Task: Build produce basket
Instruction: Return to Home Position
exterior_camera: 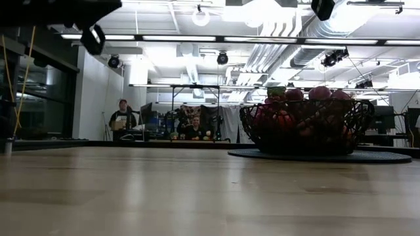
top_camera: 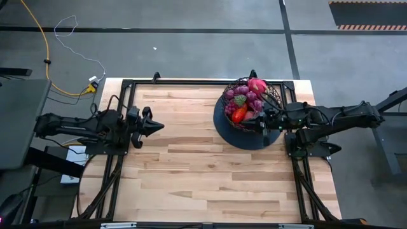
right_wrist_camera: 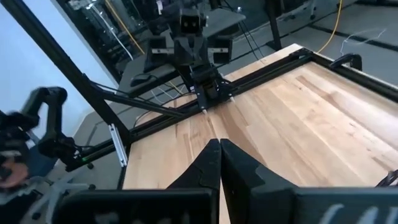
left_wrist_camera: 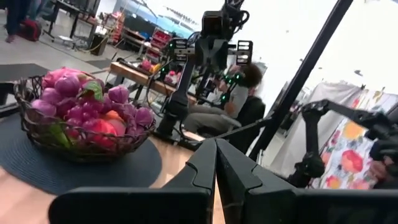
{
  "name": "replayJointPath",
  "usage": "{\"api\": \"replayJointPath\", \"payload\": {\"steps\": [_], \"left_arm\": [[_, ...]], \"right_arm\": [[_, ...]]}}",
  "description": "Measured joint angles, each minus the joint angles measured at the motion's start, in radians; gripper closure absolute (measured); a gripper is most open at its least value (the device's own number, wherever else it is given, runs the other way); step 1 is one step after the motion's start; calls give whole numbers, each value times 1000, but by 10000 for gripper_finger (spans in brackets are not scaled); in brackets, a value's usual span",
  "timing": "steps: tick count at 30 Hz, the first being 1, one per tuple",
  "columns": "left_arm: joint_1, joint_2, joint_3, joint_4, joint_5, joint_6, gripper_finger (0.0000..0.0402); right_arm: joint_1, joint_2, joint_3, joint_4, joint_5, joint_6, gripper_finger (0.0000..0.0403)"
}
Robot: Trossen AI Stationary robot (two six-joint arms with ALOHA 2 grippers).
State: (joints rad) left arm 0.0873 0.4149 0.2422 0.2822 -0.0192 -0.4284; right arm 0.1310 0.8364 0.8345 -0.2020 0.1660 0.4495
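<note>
Left claw (top_camera: 154,126): fingers pressed together, empty. It hangs above the worktop (top_camera: 191,172) near its 9 o'clock edge, tips aimed toward 3 o'clock.

Right claw (top_camera: 262,123): fingers likewise closed, nothing held. It is above the disc base (top_camera: 224,127), at the 5 o'clock side of the basket (top_camera: 278,97), tips aimed toward 9 o'clock.

Basket stands on the disc base toward the worktop's 1 o'clock.

Produce (top_camera: 245,102) is heaped inside the basket: purple grapes in the middle, a pink piece at 1 o'clock, a red-orange piece at 7 o'clock.

No legible text, label, brand, number or sign anywhere.
</note>
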Motion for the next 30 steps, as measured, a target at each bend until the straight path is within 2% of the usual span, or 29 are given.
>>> {"api": "replayJointPath", "payload": {"steps": [7,13,30], "left_arm": [[-38,-92,-139,59,-41,-32,401],[-42,-160,-182,15,-41,-7,401],[-41,-410,-191,-371,99,-14,401]], "right_arm": [[0,0,0,-3,0,23,403],[0,0,0,-4,0,22,403],[0,0,0,-5,-1,48,403]]}}
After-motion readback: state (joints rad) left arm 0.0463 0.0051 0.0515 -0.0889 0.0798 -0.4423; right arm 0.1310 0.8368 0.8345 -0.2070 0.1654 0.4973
